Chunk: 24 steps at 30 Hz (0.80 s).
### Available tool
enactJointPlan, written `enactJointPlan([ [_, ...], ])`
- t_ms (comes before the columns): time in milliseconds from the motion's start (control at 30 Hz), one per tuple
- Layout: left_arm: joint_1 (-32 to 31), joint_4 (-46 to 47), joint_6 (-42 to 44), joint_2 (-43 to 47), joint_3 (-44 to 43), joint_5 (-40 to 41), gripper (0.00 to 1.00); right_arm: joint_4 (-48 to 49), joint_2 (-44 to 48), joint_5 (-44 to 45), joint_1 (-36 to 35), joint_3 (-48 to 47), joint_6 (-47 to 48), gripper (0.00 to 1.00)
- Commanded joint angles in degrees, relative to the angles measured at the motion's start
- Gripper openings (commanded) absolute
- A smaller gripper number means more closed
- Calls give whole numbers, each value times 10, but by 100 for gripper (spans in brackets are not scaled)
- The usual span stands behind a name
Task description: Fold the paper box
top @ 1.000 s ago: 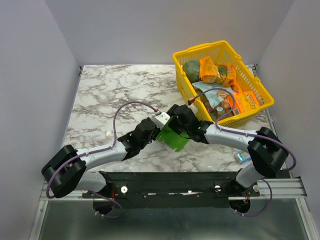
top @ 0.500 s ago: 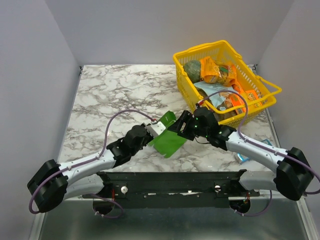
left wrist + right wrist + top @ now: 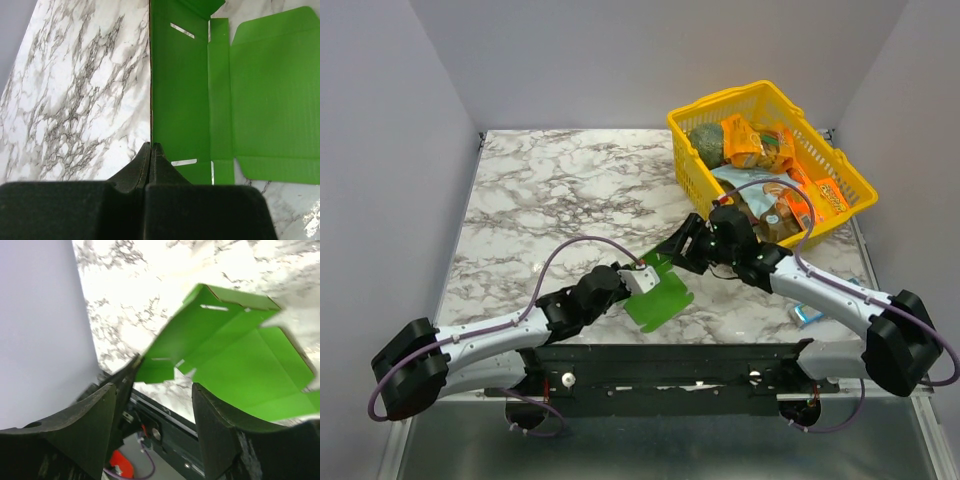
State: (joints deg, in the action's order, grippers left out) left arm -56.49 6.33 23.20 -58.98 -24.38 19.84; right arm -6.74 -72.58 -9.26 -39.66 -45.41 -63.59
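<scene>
Paper box (image 3: 660, 298) – unfolded cut-out, held up over the near side of the table (image 3: 550, 190), mid-way along. Left gripper (image 3: 642, 279) clenched on one card edge; right gripper (image 3: 680, 250) jaws apart, holding nothing. Risk – thin single-edge pinch: card may pivot or slip if a flap gets pushed.

Pale grey arms (image 3: 490, 338), black joints (image 3: 410, 365), looping purple cables (image 3: 582, 243); left hand (image 3: 151, 146) and right hand (image 3: 165, 377) matte black.

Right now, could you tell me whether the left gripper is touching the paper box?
Touching. In the left wrist view, the left gripper is shut on the edge of the paper box, and the card runs in between its fingertips.
</scene>
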Motion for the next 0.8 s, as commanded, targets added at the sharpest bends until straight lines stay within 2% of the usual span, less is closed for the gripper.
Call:
enactJointPlan([
  [0, -13, -22, 14, 3, -6, 48, 0, 62, -32, 34, -8, -24, -53, 69],
  [267, -21, -15, 20, 25, 3, 63, 0, 52, -94, 106, -17, -37, -58, 69],
  [367, -25, -18, 20, 23, 2, 72, 0, 39, -90, 147, -13, -22, -39, 69],
  [500, -28, -18, 21, 23, 2, 78, 0, 26, -59, 203, 27, 2, 6, 69],
  [767, -33, -21, 22, 27, 1, 82, 0, 19, -68, 213, 132, 14, 75, 69],
])
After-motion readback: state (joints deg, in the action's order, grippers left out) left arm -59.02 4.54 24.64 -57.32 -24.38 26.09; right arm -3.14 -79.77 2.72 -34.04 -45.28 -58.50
